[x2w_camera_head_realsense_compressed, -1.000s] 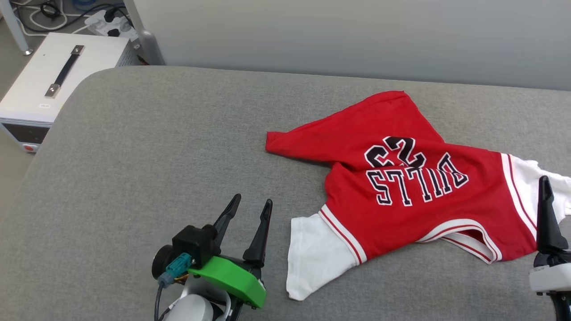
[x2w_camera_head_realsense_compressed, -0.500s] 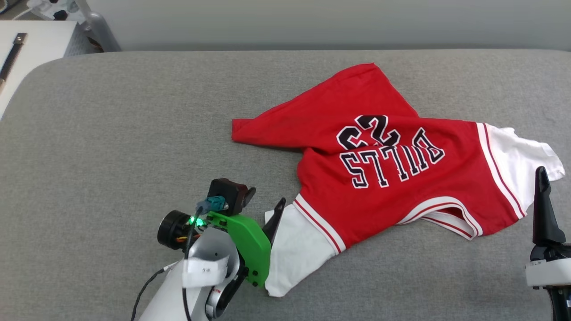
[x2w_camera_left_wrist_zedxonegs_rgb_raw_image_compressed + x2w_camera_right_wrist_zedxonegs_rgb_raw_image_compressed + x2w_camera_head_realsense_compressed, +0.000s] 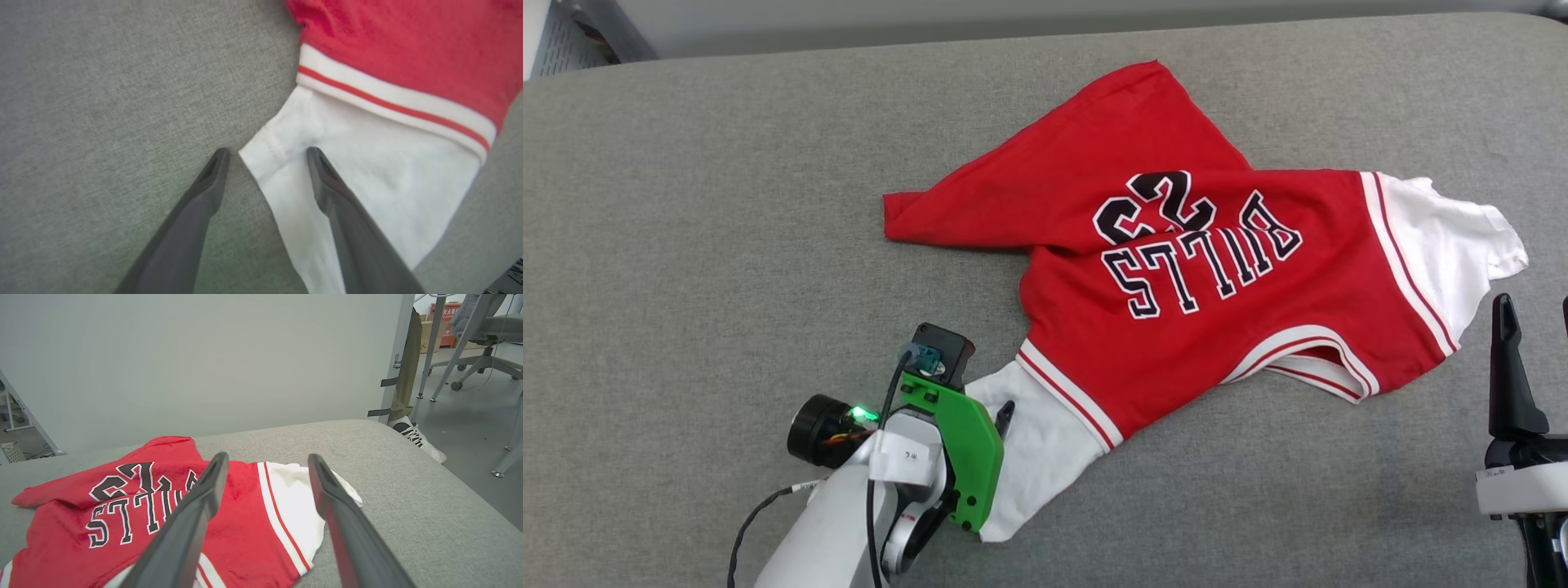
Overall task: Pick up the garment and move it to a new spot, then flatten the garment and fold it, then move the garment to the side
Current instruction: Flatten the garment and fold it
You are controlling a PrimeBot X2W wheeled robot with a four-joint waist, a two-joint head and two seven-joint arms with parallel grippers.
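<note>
The garment (image 3: pixel 1176 269), a red jersey printed "BULLS 23", lies crumpled on the grey table with the print facing up. In the head view one white sleeve (image 3: pixel 1045 457) points toward me and the other (image 3: pixel 1445 245) lies at the right. My left gripper (image 3: pixel 988 408) points down at the near sleeve. In the left wrist view it (image 3: pixel 266 152) is open: one fingertip is over the sleeve (image 3: pixel 367 163), the other over bare table, the sleeve's corner between them. My right gripper (image 3: pixel 1535 314) stands open near the far sleeve, empty, with the garment (image 3: pixel 245 522) beyond it (image 3: pixel 267 456).
The grey padded table (image 3: pixel 727 204) stretches left and toward me from the garment. A pale wall stands behind it. Past the table's right end, the right wrist view shows a person's leg and shoe (image 3: pixel 412 433) and an office chair (image 3: pixel 482 330).
The head camera has tilted down and turned, shifting the whole picture. My left gripper has swung right and tipped down over the near white sleeve. The right gripper has stayed open.
</note>
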